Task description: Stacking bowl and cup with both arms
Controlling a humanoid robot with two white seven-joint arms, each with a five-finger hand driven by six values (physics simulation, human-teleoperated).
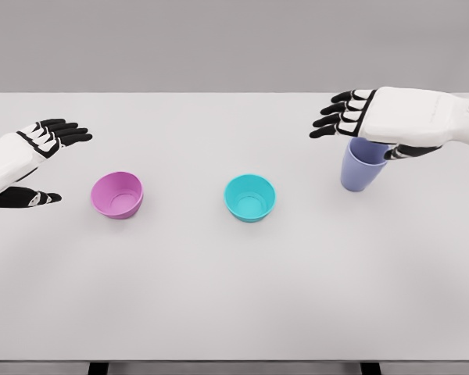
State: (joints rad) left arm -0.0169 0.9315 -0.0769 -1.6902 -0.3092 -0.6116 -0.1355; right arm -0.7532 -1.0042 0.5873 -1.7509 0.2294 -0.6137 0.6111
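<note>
Probably light, rigid and slick, the lavender plastic cup [361,169] under the spread, empty right hand [391,123] suits a sidewall grip.

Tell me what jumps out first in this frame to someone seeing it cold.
Three bright vessels in a row on the white table: a pink bowl at left, a teal bowl in the middle, a lavender cup at right. The right hand hovers open over the cup, partly covering it; the left hand hangs open left of the pink bowl.
</note>
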